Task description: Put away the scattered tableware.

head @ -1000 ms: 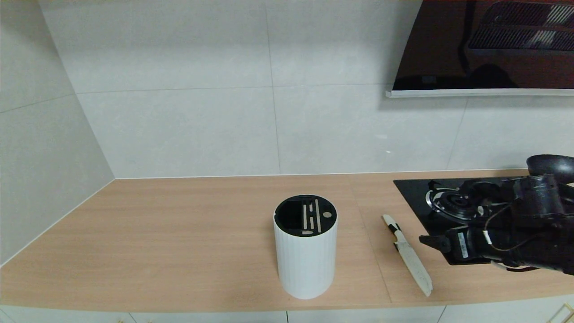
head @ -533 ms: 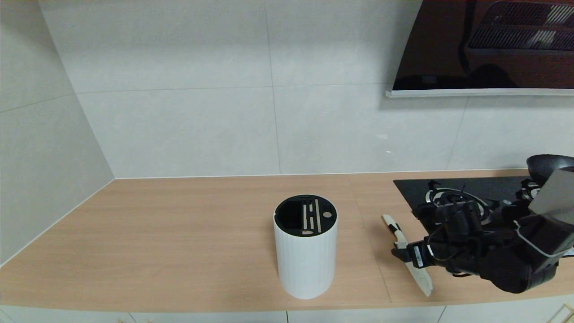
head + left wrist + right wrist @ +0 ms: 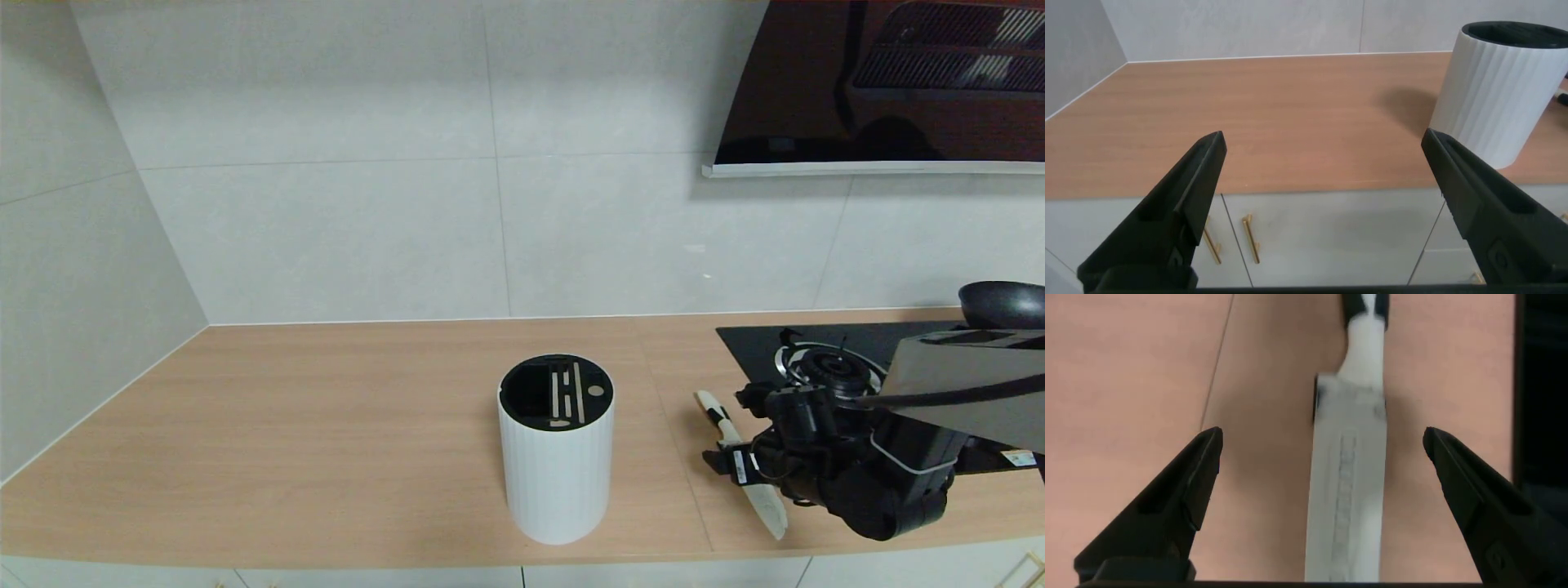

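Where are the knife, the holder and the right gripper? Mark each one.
knife (image 3: pixel 1346 482), right wrist view, middle of the blade.
holder (image 3: pixel 557 465), head view, ribbed white side wall.
right gripper (image 3: pixel 1321 445), right wrist view, midway between its open fingertips, above the knife.

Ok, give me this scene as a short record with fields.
knife: flat on the countertop beside the stove, handle at the far end
holder: white, upright, left of the knife
right gripper: open above the knife, straddling its blade
left gripper: open, empty, near the countertop's front edge
status: knife not yet grasped
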